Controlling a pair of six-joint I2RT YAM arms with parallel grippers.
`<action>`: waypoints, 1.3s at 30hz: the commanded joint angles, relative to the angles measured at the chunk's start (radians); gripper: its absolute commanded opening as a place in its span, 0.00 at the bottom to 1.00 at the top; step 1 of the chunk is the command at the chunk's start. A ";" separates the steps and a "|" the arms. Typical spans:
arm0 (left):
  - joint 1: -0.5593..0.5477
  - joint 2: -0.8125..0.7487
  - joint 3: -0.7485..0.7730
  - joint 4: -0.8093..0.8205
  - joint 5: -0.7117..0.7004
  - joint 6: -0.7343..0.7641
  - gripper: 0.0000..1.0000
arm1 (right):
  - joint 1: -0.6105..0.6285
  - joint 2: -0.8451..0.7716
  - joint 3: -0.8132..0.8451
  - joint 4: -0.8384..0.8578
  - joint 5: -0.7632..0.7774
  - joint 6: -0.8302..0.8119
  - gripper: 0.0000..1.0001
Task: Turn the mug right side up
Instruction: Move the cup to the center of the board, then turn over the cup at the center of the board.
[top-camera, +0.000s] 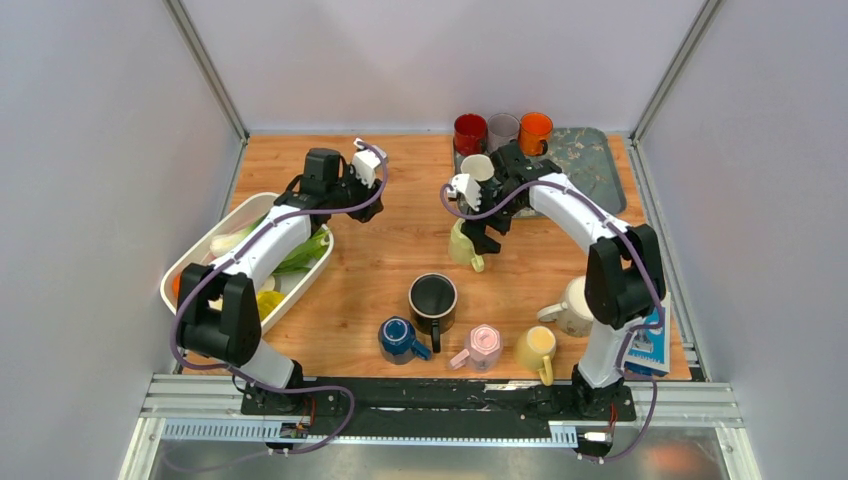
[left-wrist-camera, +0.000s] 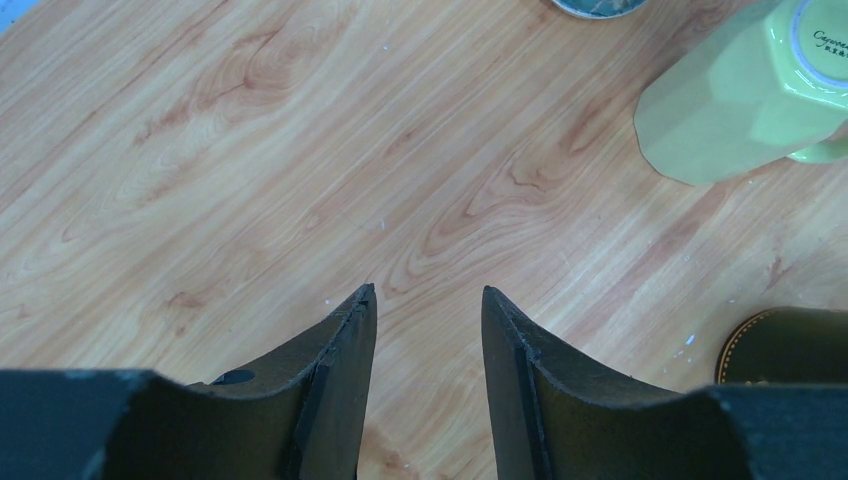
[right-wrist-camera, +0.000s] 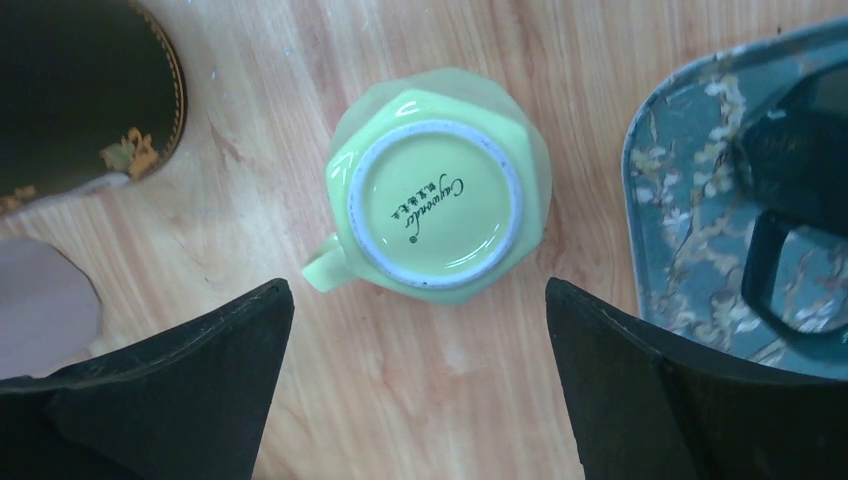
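Note:
A light green faceted mug (top-camera: 463, 245) stands upside down on the wooden table, base up. In the right wrist view its base (right-wrist-camera: 435, 190) faces the camera and its handle points to the lower left. My right gripper (right-wrist-camera: 416, 285) is open wide and empty, hovering above and just beside the mug without touching it; it also shows in the top view (top-camera: 484, 232). My left gripper (left-wrist-camera: 428, 290) is open and empty over bare wood, left of the mug (left-wrist-camera: 730, 100), and shows in the top view (top-camera: 366, 200).
A black mug (top-camera: 433, 298), blue mug (top-camera: 400, 337), pink mug (top-camera: 482, 345), yellow mug (top-camera: 536, 347) and cream mug (top-camera: 572, 308) stand near the front. A patterned tray (top-camera: 585, 160) with cups sits at the back right. A white basin (top-camera: 190, 262) of vegetables lies left.

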 joint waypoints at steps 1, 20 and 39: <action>0.005 -0.012 0.009 0.030 0.008 -0.035 0.51 | 0.021 -0.096 -0.083 0.191 0.087 0.353 1.00; 0.005 -0.010 0.024 0.053 0.009 -0.078 0.51 | 0.041 -0.086 -0.318 0.466 0.257 0.597 0.70; 0.001 0.005 0.012 0.105 0.049 -0.117 0.51 | 0.041 -0.077 -0.445 0.706 0.193 0.571 0.14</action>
